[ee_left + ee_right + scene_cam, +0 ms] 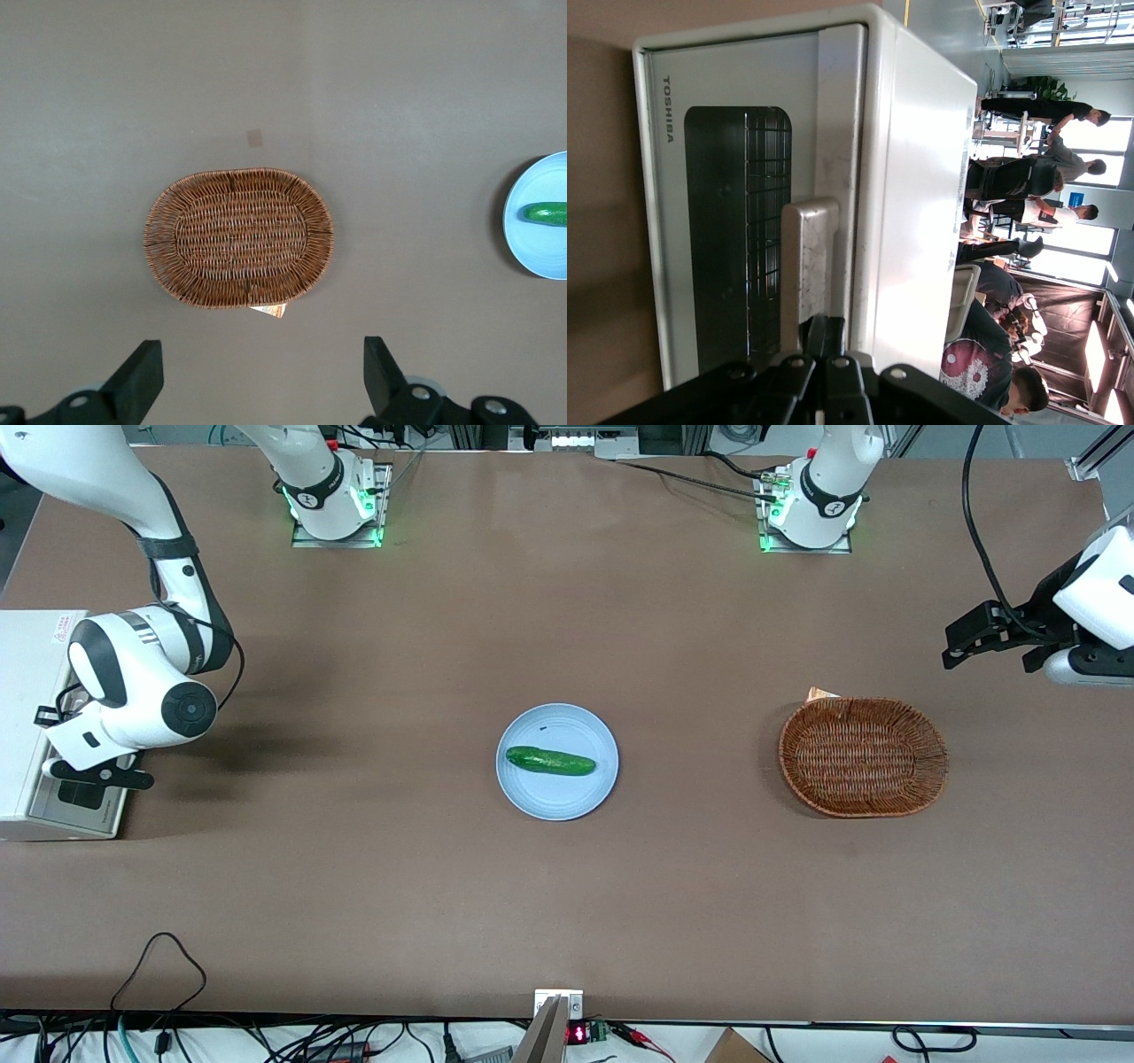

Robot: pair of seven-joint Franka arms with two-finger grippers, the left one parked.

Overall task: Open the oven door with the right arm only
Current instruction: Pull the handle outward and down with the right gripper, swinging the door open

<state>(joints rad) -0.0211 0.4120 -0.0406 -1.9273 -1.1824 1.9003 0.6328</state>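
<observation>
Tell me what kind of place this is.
Likely a robotics lab in an open workspace: the gripper sits at the oven door, arm bases are bolted to the brown table, and people gather nearby.

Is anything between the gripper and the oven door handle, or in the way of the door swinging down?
Nothing visible. The gripper is right at the handle of the closed oven door. The table in front of the oven looks bare; the plate sits mid-table.
</observation>
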